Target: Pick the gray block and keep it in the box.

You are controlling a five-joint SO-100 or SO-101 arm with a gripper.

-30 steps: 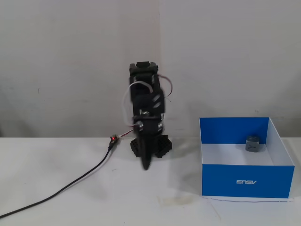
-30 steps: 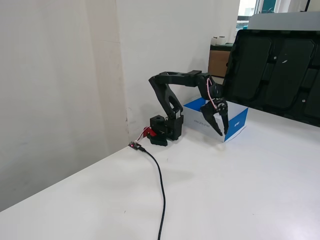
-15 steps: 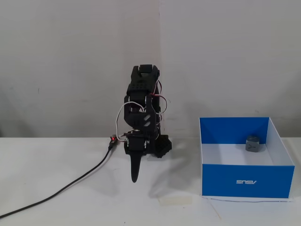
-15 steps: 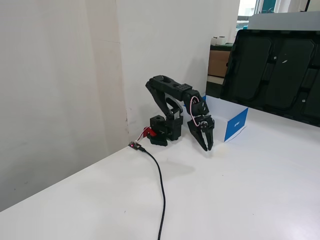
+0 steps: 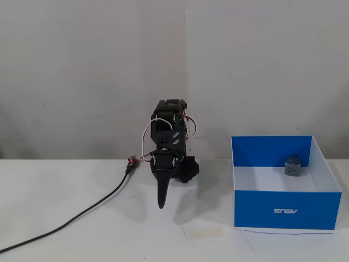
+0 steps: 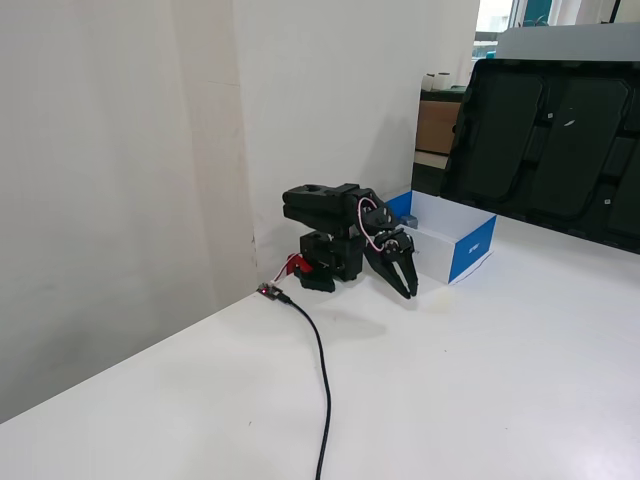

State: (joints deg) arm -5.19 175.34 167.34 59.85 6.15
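Gripper [image 5: 161, 206] hangs empty, fingers together, tip pointing down just above the table [image 5: 82, 240], well apart from the box [image 5: 287, 210]. Arm folded low over its base, forearm dropped toward the tabletop. Gray block [image 5: 293, 167] sits inside the box near the back wall, right of ctr in this fixed view. Block looks rigid, light, prob. non-fragile; flat opposite faces would give the best grip.
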